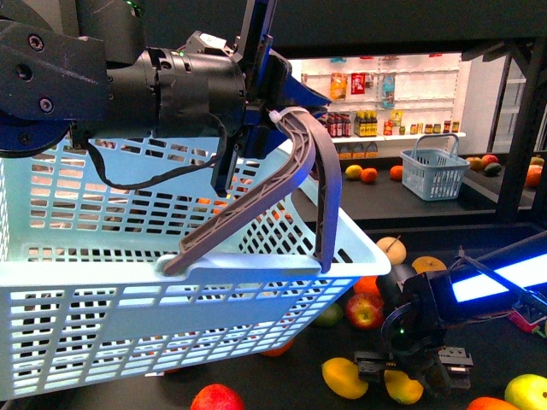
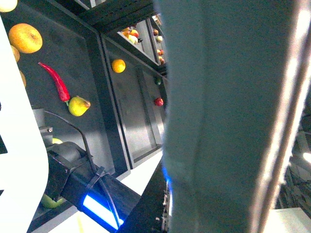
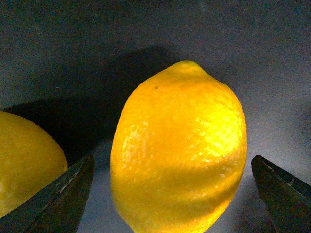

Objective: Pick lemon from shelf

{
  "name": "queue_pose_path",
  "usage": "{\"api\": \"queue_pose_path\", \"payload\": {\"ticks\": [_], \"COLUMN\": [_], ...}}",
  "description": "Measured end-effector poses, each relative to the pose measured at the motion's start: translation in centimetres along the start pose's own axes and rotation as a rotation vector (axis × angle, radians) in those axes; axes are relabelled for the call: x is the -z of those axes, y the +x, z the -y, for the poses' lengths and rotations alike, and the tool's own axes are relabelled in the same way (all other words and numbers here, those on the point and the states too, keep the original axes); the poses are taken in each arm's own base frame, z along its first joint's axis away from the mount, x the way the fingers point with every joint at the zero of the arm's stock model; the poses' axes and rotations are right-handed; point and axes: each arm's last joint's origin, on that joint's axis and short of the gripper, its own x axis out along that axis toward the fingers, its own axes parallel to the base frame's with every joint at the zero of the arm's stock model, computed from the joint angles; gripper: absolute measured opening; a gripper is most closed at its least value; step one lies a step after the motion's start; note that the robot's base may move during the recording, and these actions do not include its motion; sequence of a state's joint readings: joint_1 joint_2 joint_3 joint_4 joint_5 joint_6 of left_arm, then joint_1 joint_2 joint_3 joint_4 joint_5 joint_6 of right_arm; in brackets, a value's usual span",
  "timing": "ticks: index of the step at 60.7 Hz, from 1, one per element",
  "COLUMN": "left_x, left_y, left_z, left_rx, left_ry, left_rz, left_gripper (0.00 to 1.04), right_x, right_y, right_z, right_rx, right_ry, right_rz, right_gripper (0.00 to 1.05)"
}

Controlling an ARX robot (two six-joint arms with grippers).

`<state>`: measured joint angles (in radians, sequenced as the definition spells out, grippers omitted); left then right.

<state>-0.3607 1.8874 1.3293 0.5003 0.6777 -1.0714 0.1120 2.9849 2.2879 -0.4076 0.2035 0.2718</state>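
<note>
A yellow lemon (image 3: 179, 150) stands on the black shelf tier (image 3: 272, 73), between the two fingers (image 3: 58, 199) of my right gripper (image 3: 170, 194), which is open around it without touching. In the front view this gripper (image 1: 414, 376) is low at the right, over the lemon (image 1: 402, 386). A second lemon (image 1: 344, 376) lies just left of it and shows in the right wrist view (image 3: 24, 165). My left gripper (image 1: 265, 102) is shut on the grey basket handle (image 1: 291, 171) and holds the pale blue basket (image 1: 171, 282) up at the left. The handle (image 2: 223, 116) fills the left wrist view.
Red apples (image 1: 365, 309), an orange (image 1: 427, 265) and a mango (image 1: 526, 391) lie on the dark tier (image 1: 291, 384). A small basket (image 1: 434, 173) sits on a far tier. A black upright (image 1: 521, 120) stands at the right. Pale store shelving (image 1: 376, 94) is behind.
</note>
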Motion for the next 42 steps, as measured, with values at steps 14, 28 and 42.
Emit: {"api": "queue_pose_path", "payload": {"ticks": [14,28,42], "left_x": [0.0,0.0,0.0], "left_y": [0.0,0.0,0.0], "left_z": [0.0,0.0,0.0], "left_rx": [0.0,0.0,0.0], "left_ry": [0.0,0.0,0.0], "left_rz": [0.0,0.0,0.0], "left_gripper": [0.06,0.06,0.06], "right_x": [0.3,0.1,0.4], "right_y": [0.7,0.8,0.1], "right_z": [0.4,0.8,2.2], "right_rx": [0.014,0.002,-0.007], "right_ry": [0.013,0.032,0.019], "right_rz": [-0.013,0.0,0.044], "right_gripper": [0.77,0.63,0.62]}}
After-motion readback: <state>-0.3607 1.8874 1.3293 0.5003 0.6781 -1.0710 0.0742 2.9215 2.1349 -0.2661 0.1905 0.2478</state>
